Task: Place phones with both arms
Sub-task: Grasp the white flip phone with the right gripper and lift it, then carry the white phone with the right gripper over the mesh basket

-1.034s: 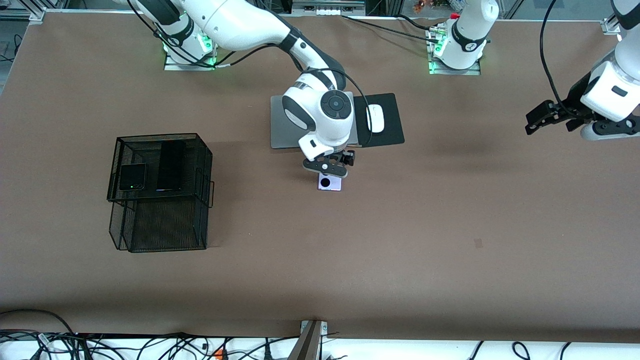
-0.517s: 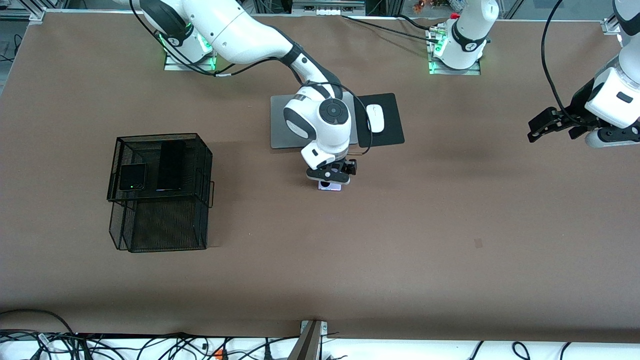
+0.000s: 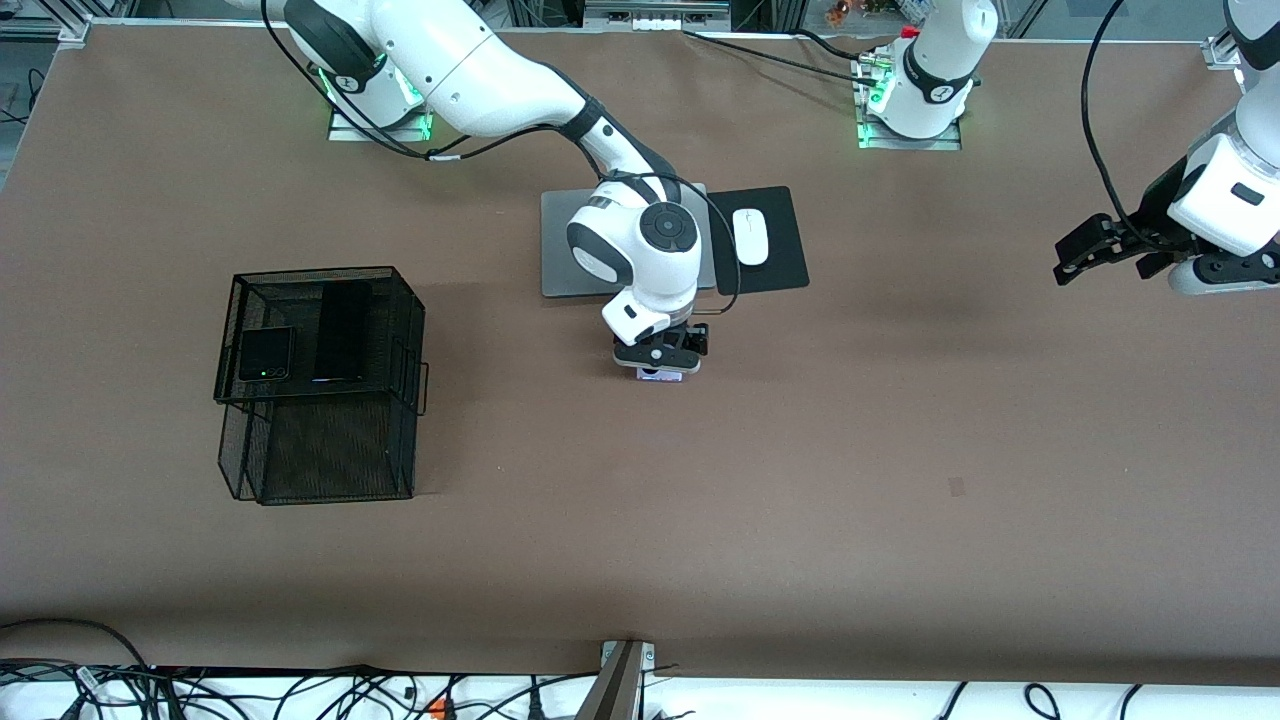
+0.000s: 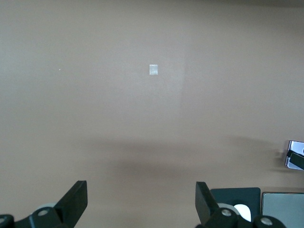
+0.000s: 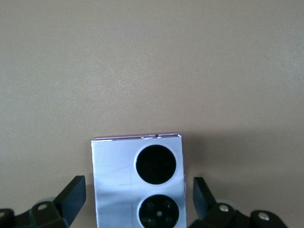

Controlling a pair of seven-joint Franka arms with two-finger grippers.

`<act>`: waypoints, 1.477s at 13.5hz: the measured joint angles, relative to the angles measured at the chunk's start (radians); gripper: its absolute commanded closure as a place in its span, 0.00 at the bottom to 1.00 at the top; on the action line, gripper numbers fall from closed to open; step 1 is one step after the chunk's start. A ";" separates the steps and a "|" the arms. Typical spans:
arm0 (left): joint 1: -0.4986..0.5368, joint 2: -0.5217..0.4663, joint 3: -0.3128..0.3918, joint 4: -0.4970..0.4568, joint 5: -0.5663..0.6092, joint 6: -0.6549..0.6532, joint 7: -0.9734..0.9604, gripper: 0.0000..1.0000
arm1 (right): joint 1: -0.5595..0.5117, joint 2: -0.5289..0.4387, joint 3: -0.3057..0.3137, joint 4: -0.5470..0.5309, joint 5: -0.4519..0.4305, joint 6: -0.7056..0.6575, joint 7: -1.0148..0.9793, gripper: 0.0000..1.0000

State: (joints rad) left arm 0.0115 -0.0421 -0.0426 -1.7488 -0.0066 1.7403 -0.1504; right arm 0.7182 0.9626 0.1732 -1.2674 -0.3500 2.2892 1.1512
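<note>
The lilac-white flip phone [image 5: 118, 185], with two black camera circles, lies flat on the table near its middle; only a sliver of it [image 3: 660, 376] shows under the right arm's hand. My right gripper [image 5: 137, 190] is open and low over this phone, one finger on each side with a gap to each. The black folded flip phone [image 3: 265, 353] and the long black slab phone [image 3: 342, 330] lie in the top tier of a black wire basket [image 3: 405, 330]. My left gripper [image 3: 1065, 255] hangs open and empty over bare table at the left arm's end, where it waits.
A grey laptop [image 3: 560, 240] lies just farther from the front camera than the lilac phone. Beside it a white mouse [image 3: 750, 236] sits on a black pad [image 3: 780, 265]. The basket stands toward the right arm's end. Cables run along the table's near edge.
The right gripper has come down over the lilac phone and now hides nearly all of it in the front view. The left arm shifted slightly. Both grippers stayed open.
</note>
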 measured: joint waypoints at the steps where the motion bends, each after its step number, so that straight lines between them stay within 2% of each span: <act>1: 0.000 0.000 0.000 0.000 0.000 0.000 0.000 0.00 | 0.000 0.006 0.000 0.000 -0.001 0.012 -0.001 0.00; 4: 0.000 0.001 -0.002 0.006 0.000 0.000 0.000 0.00 | 0.000 0.022 0.000 0.000 -0.002 0.029 -0.002 0.02; 5: 0.000 0.002 -0.002 0.008 0.000 0.000 0.000 0.00 | 0.000 0.023 0.000 0.000 -0.002 0.030 -0.003 0.26; 6: 0.000 0.003 -0.002 0.010 0.000 0.000 0.000 0.00 | -0.001 0.023 0.000 0.000 -0.002 0.030 -0.005 0.55; 7: 0.000 0.005 -0.002 0.012 0.000 0.000 0.000 0.00 | -0.001 0.023 0.000 0.000 -0.002 0.030 -0.009 0.74; 10: 0.000 0.010 -0.003 0.017 0.000 0.000 0.000 0.00 | -0.004 0.022 -0.001 0.005 -0.002 0.028 -0.018 0.98; 15: 0.000 0.011 -0.003 0.018 0.000 0.000 0.000 0.00 | -0.011 0.019 0.003 0.020 -0.002 0.000 -0.023 1.00; 17: 0.000 0.011 -0.003 0.018 0.000 0.000 0.000 0.00 | -0.025 0.003 0.043 0.062 -0.002 -0.092 -0.025 1.00; 20: 0.000 0.011 -0.004 0.019 0.000 0.000 0.000 0.00 | -0.057 -0.059 0.126 0.175 -0.001 -0.311 -0.033 1.00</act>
State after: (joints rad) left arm 0.0113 -0.0312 -0.0463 -1.7302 -0.0067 1.7402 -0.1504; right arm 0.6607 0.9031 0.2987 -1.0927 -0.3513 1.9785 1.1183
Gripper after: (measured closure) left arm 0.000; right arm 0.159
